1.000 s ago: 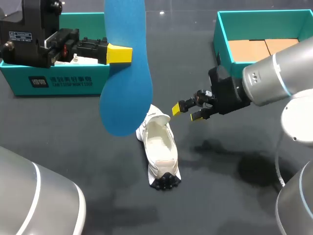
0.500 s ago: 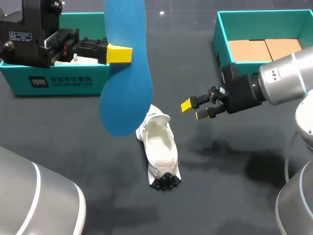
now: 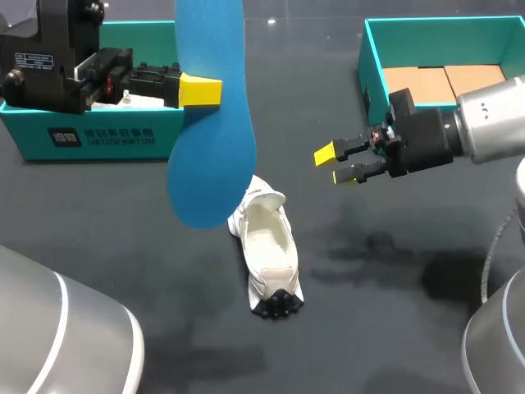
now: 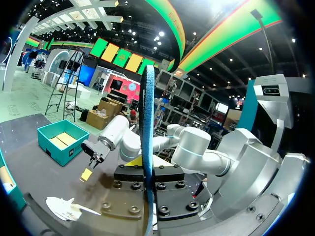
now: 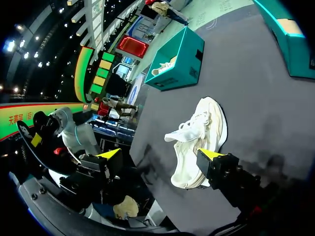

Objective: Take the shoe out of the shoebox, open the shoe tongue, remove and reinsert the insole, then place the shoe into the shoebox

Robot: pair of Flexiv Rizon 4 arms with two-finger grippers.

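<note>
A blue insole (image 3: pixel 209 115) hangs upright above the table, with my left gripper (image 3: pixel 201 90) shut on its upper part. In the left wrist view the insole (image 4: pixel 147 147) stands edge-on between the closed fingers of the left gripper (image 4: pixel 147 194). Below it the white shoe (image 3: pixel 269 242) lies on the dark table, its opening up and its tongue pulled back. My right gripper (image 3: pixel 338 164) hovers open and empty, to the right of the shoe and a little further back. In the right wrist view the shoe (image 5: pixel 197 140) lies ahead of the right gripper (image 5: pixel 160 154).
A teal shoebox (image 3: pixel 90 135) stands at the back left, behind my left arm, with something white inside. Its twin (image 3: pixel 373 49), with a cardboard floor, stands at the back right, close behind my right gripper. My right arm's shadow falls on the table right of the shoe.
My right gripper has drawn back to the right and a little further back, away from the shoe, still open. The left gripper, the insole and the shoe have not moved.
</note>
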